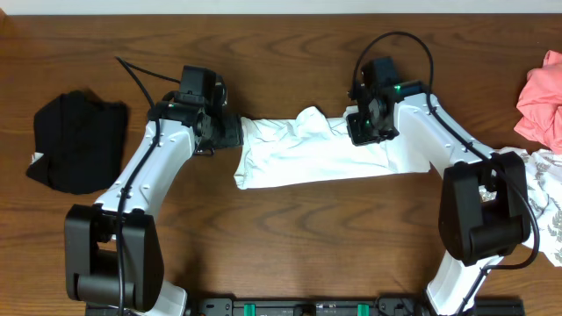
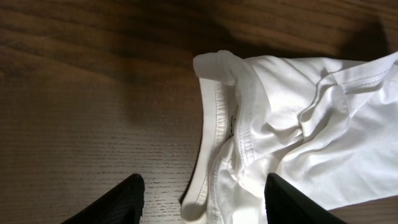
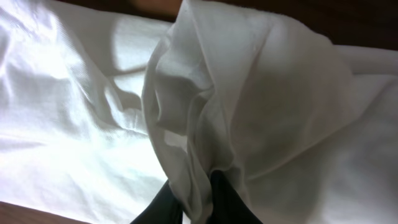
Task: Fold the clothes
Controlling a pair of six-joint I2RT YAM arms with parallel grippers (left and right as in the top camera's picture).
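A white T-shirt lies folded into a long band across the middle of the wooden table. My left gripper is at the band's left end. In the left wrist view it stands open, with the stitched edge of the T-shirt lying between its spread fingers. My right gripper is at the band's upper right. In the right wrist view it pinches a raised fold of the T-shirt between nearly closed fingers.
A black garment lies bunched at the far left. At the right edge are a pink garment and a white leaf-patterned one, partly under the right arm's base.
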